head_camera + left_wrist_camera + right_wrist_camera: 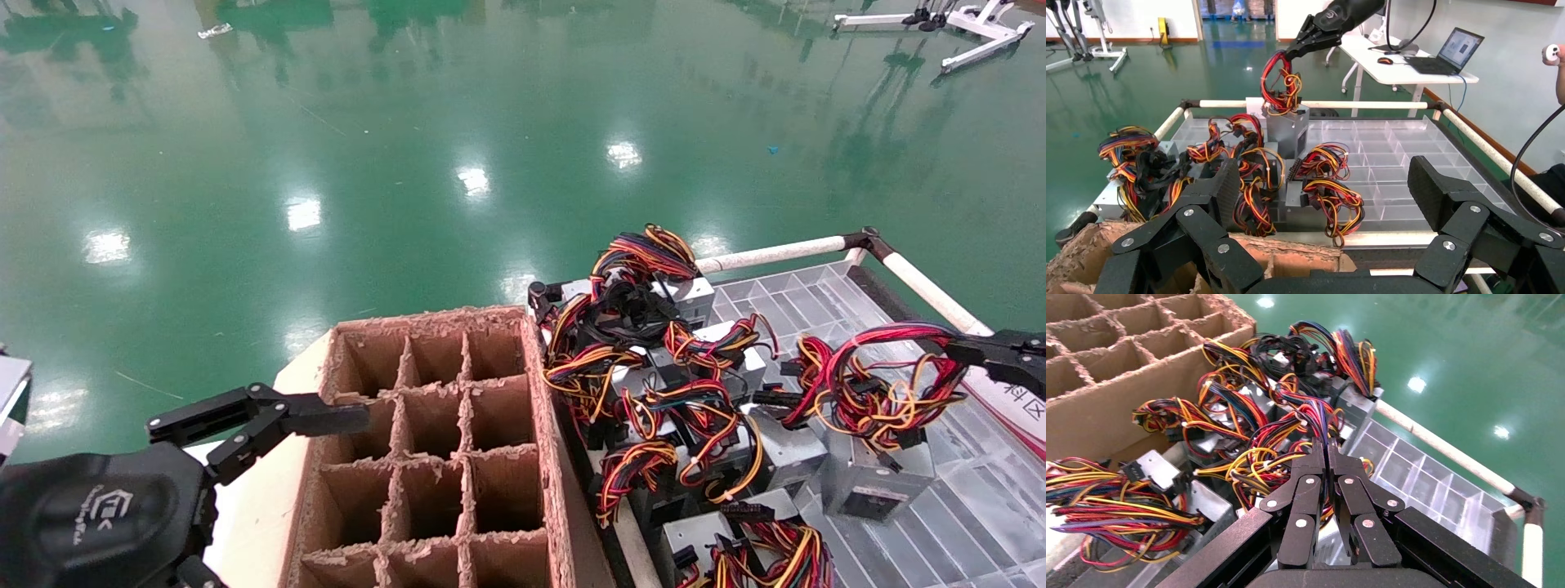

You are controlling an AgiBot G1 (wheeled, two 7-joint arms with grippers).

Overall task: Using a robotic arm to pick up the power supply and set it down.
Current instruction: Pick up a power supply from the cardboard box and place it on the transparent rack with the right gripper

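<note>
right gripper point(1326, 454) clamped on power supply point(878, 478) wires, left gripper point(1324, 190) spread open

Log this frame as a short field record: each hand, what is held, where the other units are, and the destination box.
right hand: shut on the wire bundle of one power supply, over the clear tray
held unit: hangs by its wires; whether it touches the tray cannot be told
left hand: open, empty, at the near-left edge of the cardboard box
other power supplies: heaped in the tray beside the box
box cells: those visible are empty
</note>
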